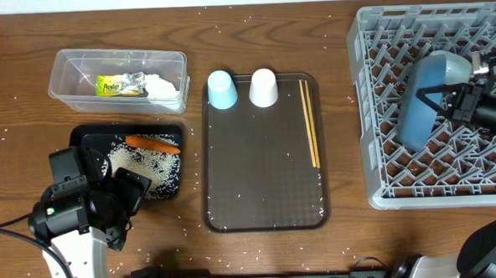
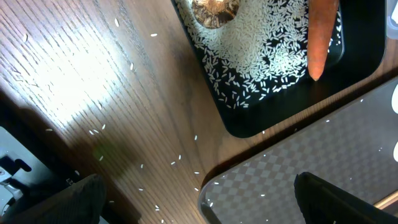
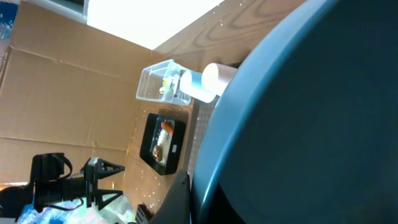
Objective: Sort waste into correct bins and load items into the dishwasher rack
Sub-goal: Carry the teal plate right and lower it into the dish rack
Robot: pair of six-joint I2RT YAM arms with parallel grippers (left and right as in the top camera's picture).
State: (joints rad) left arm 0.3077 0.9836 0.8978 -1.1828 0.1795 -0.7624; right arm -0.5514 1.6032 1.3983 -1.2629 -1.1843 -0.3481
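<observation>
the left claw (image 2: 199,205) hangs wide open over the table (image 2: 93,74), its two dark fingers well apart. just ahead of it sits a corner of the black tray (image 2: 249,124). the tray holds rice (image 2: 261,50), a brown lump (image 2: 214,9) and a carrot (image 2: 322,37). a rounded corner of the brown tray (image 2: 298,168) lies below the claw, nearer its right finger. loose grains dot the wood under the claw. beyond the black tray, farther from the claw, stands the tub (image 1: 65,76) with the wrapper (image 1: 116,84) and the napkin (image 1: 163,86) inside.

the right claw (image 1: 458,100) is over the rack (image 1: 383,150), right up against the plate (image 1: 419,115). the plate stands tilted on its edge among the pegs, on the claw's left. the plate fills most of the right wrist view and its rim shows between the fingertips, so the claw is clamped on it.

well to the left of that claw, the blue cup (image 1: 221,90) and the white cup (image 1: 263,87) stand mouth down, side by side at the far end of the brown tray. the chopsticks (image 1: 310,124) lie along that tray's edge nearest the rack.
</observation>
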